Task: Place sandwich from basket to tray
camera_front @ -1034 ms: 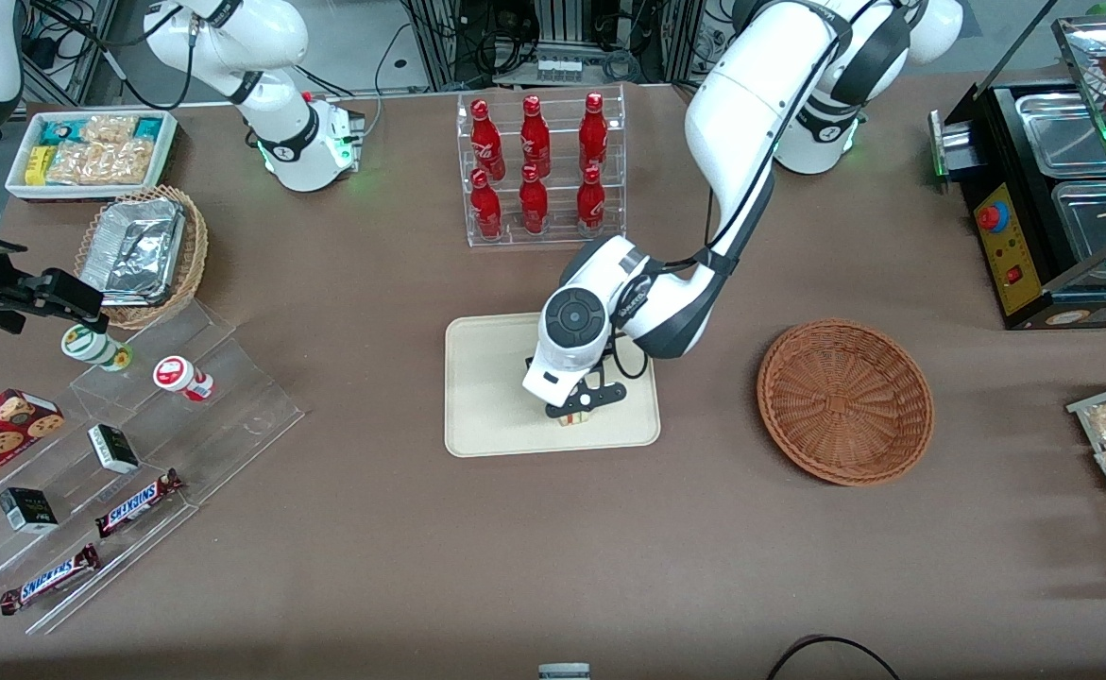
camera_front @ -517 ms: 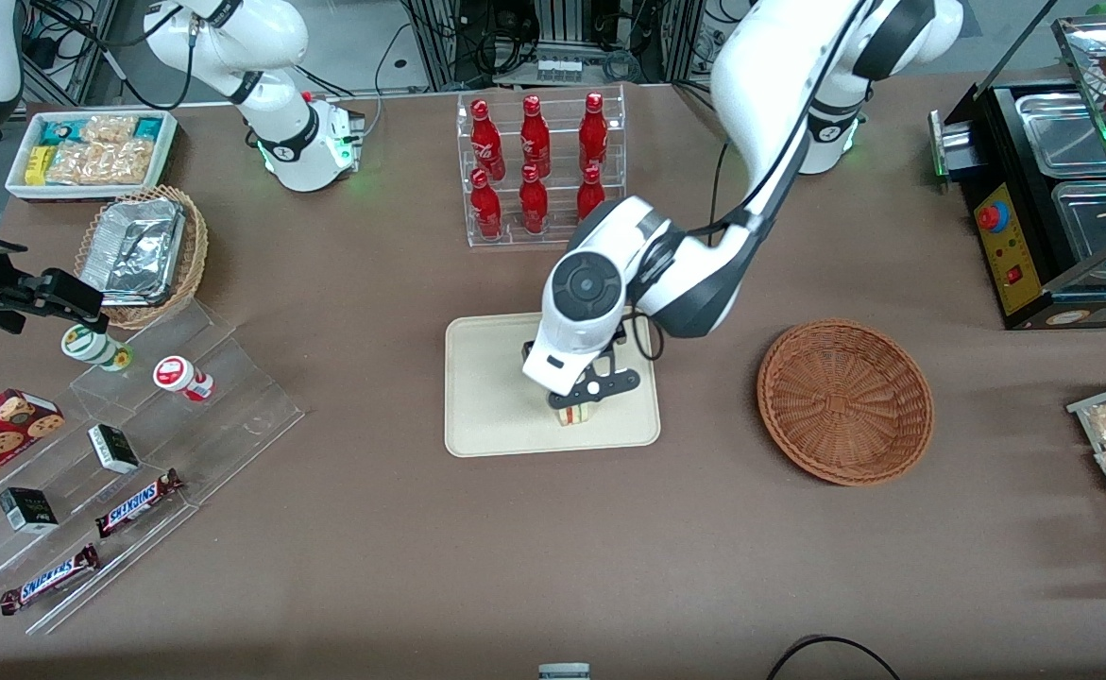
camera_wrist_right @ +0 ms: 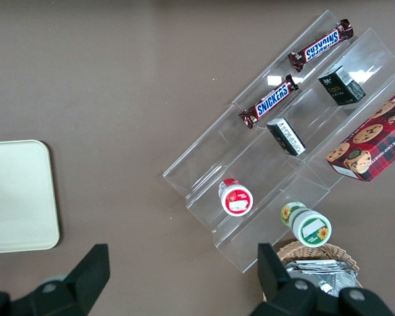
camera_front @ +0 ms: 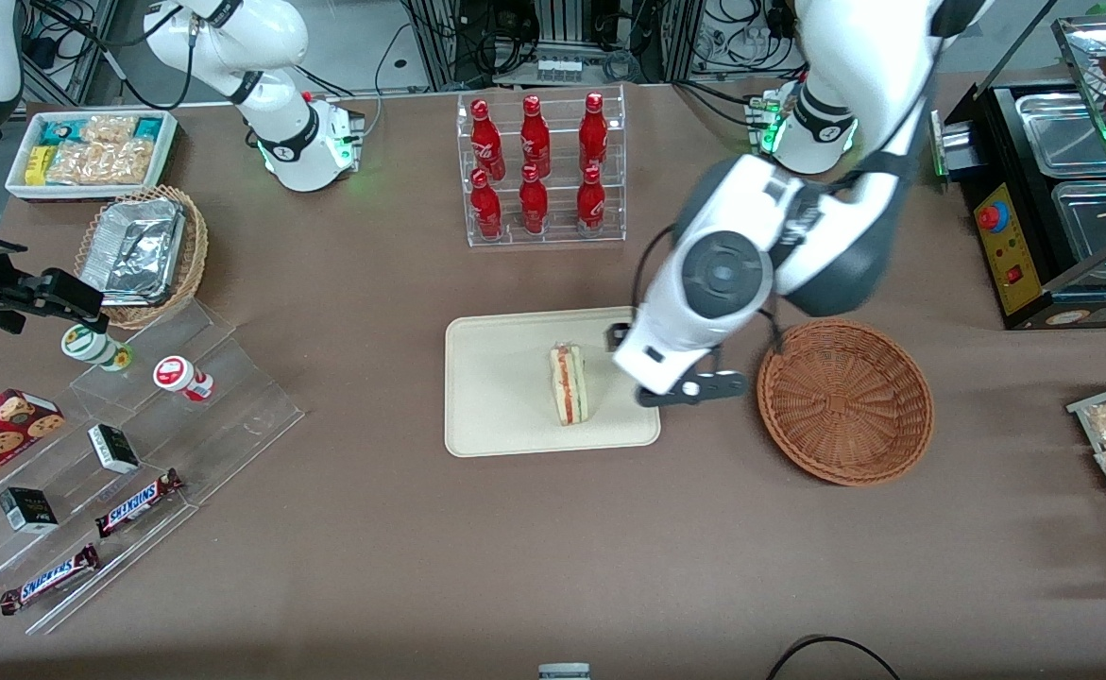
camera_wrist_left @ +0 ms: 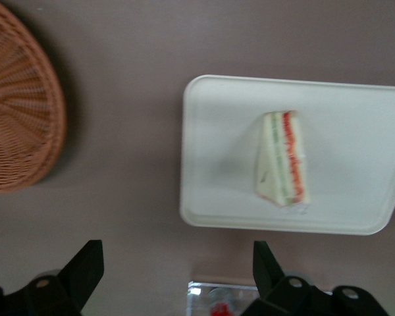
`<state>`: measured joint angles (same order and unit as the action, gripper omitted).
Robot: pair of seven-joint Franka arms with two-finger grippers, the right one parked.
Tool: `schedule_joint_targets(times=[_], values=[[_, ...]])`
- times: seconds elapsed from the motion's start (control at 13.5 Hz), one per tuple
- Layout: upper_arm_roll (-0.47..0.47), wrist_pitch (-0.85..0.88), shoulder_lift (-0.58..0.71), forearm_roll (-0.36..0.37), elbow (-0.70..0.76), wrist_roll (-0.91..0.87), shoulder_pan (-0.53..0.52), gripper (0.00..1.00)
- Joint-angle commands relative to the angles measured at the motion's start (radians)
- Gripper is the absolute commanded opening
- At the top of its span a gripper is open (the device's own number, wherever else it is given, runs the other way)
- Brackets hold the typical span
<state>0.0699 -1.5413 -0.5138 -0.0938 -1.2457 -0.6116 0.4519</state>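
On the brown table (camera_front: 345, 529), tool (camera_front: 673, 389) open above tray (camera_front: 496, 416).

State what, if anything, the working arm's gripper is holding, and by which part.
Nothing is held. The gripper is open and empty, raised between the tray and the basket. The sandwich lies free on the tray.

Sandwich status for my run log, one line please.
triangular clear-wrapped sandwich: on cream tray | reddish-brown wicker basket: empty | left gripper: open, raised between tray and basket
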Motion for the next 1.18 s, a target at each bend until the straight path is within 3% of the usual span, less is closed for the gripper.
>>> schedule_joint_targets(times=[0.0,0.37,0.89,1.11], values=[[0.008,0.049,0.073,0.003,-0.063,0.114,-0.106,1.0],[0.008,0.049,0.211,0.002,-0.196,0.311,-0.275,1.0],[0.013,0.073,0.431,0.003,-0.363,0.386,-0.37,1.0],[0.016,0.165,0.475,0.002,-0.354,0.467,-0.413,1.0]])
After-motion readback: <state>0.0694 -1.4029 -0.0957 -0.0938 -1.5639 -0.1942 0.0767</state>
